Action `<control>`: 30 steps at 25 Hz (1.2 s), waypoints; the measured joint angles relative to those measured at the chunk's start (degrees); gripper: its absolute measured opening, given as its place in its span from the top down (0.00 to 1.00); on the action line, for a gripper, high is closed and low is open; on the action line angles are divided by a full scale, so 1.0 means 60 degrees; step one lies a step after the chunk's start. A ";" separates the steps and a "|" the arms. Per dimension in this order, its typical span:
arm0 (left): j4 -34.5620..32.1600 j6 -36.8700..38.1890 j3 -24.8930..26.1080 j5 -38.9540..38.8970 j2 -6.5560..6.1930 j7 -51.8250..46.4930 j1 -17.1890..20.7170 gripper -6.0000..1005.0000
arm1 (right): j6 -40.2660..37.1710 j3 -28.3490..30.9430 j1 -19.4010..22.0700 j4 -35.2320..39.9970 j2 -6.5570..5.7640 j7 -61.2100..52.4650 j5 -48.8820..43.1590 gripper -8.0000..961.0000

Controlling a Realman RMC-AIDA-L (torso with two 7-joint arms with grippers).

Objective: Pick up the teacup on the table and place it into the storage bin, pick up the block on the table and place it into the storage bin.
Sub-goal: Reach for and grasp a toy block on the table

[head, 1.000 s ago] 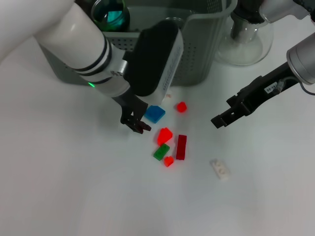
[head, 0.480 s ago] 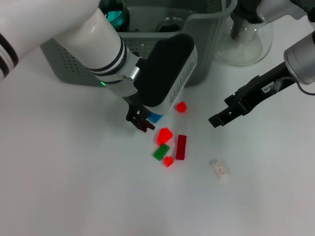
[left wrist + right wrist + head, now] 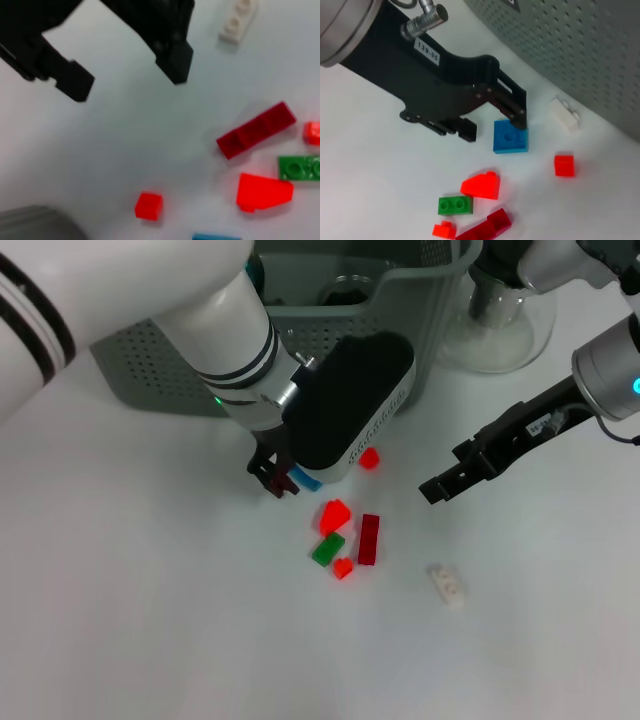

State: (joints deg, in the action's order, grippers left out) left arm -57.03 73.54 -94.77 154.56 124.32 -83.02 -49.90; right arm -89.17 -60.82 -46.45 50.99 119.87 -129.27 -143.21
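Note:
A blue block (image 3: pixel 510 136) lies on the white table just in front of the storage bin (image 3: pixel 160 370). My left gripper (image 3: pixel 492 127) is open and low over it, with one finger (image 3: pixel 517 117) at the block's corner and the other (image 3: pixel 466 131) beside it. In the head view the left gripper (image 3: pixel 275 478) and its black housing hide most of the blue block (image 3: pixel 306 481). My right gripper (image 3: pixel 432 490) hovers open to the right of the blocks. No teacup stands on the table. Inside the bin I see a round clear rim (image 3: pixel 345 290).
Loose blocks lie nearby: a red wedge (image 3: pixel 335 514), a green brick (image 3: pixel 327 549), a dark red bar (image 3: pixel 368 538), small red pieces (image 3: pixel 369 457) and a white brick (image 3: pixel 447 585). A glass teapot (image 3: pixel 500 315) stands right of the bin.
My left arm has swung right and down, keeping its fingers beside the blue block. The right gripper has barely moved.

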 joint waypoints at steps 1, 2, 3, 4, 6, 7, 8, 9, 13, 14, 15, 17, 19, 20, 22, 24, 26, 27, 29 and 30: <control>0.0066 -0.0005 -0.0018 0.0065 -0.0003 0.0001 -0.0053 0.34 | 0.0032 0.0000 0.0000 -0.0046 0.0003 -0.0003 0.0002 0.07; 0.0091 -0.0007 -0.0023 0.0097 -0.0003 0.0006 -0.0080 0.34 | 0.0048 0.0002 -0.0001 -0.0091 0.0007 -0.0006 0.0002 0.07; 0.0124 -0.0010 -0.0028 0.0141 -0.0004 0.0025 -0.0121 0.34 | 0.0081 0.0005 -0.0005 -0.0130 0.0011 -0.0009 0.0004 0.07; 0.0151 -0.0009 -0.0028 0.0167 -0.0003 0.0048 -0.0161 0.34 | 0.0104 0.0008 -0.0011 -0.0161 0.0016 -0.0012 0.0008 0.07; 0.0258 0.0019 -0.0040 0.0170 0.0010 0.0089 -0.0259 0.34 | 0.0148 0.0015 -0.0021 -0.0188 0.0016 -0.0016 0.0058 0.07; 0.0323 0.0024 -0.0045 0.0167 0.0017 0.0092 -0.0309 0.34 | 0.0148 0.0015 -0.0021 -0.0188 0.0016 -0.0016 0.0058 0.07; 0.0449 0.0022 -0.0054 0.0151 0.0026 0.0102 -0.0410 0.34 | 0.0158 0.0015 -0.0021 -0.0189 0.0017 -0.0016 0.0086 0.07; 0.0548 0.0013 -0.0056 0.0136 0.0030 0.0113 -0.0475 0.34 | 0.0173 0.0016 -0.0022 -0.0190 0.0016 -0.0016 0.0113 0.07; 0.1057 -0.0177 -0.0068 0.0117 0.0050 0.0202 -0.0759 0.34 | 0.0239 0.0016 0.0001 -0.0200 0.0028 -0.0028 0.0224 0.07; 0.1149 -0.0245 -0.0087 0.0113 0.0054 0.0213 -0.0806 0.34 | 0.0250 0.0016 0.0016 -0.0204 0.0029 -0.0031 0.0244 0.07; 0.1194 -0.0296 -0.0102 0.0103 0.0056 0.0213 -0.0828 0.34 | 0.0261 0.0016 0.0034 -0.0217 0.0030 -0.0031 0.0254 0.07; 0.1286 -0.0361 -0.0133 0.0072 0.0060 0.0214 -0.0889 0.34 | 0.0267 0.0016 0.0041 -0.0221 0.0031 -0.0031 0.0257 0.07; 0.1349 -0.0382 -0.0140 0.0061 0.0062 0.0209 -0.0955 0.34 | 0.0276 0.0016 0.0046 -0.0225 0.0031 -0.0031 0.0265 0.07; 0.1407 -0.0391 -0.0141 0.0054 0.0068 0.0192 -0.1000 0.34 | 0.0279 0.0016 0.0048 -0.0225 0.0031 -0.0031 0.0267 0.07; 0.1512 -0.0403 -0.0143 0.0045 0.0075 0.0161 -0.1084 0.34 | 0.0288 0.0016 0.0050 -0.0225 0.0031 -0.0031 0.0270 0.07; 0.1770 -0.0473 -0.0143 0.0037 0.0081 0.0138 -0.1236 0.34 | 0.0310 0.0016 0.0051 -0.0225 0.0032 -0.0032 0.0272 0.07; 0.1822 -0.0494 -0.0144 0.0032 0.0081 0.0131 -0.1271 0.34 | 0.0325 0.0015 0.0057 -0.0225 0.0032 -0.0030 0.0272 0.07; 0.1873 -0.0511 -0.0144 0.0019 0.0081 0.0123 -0.1309 0.34 | 0.0330 0.0016 0.0060 -0.0225 0.0032 -0.0027 0.0272 0.07; 0.1991 -0.0539 -0.0158 -0.0048 0.0081 0.0121 -0.1403 0.34 | 0.0343 0.0015 0.0072 -0.0225 0.0032 -0.0017 0.0272 0.07; 0.2040 -0.0559 -0.0164 -0.0070 0.0081 0.0121 -0.1439 0.34 | 0.0344 0.0015 0.0075 -0.0225 0.0032 -0.0014 0.0272 0.07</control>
State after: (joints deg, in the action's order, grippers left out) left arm -44.79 70.18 -95.75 154.14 124.81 -82.30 -58.53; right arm -87.10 -60.73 -46.00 49.64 120.06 -129.36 -141.58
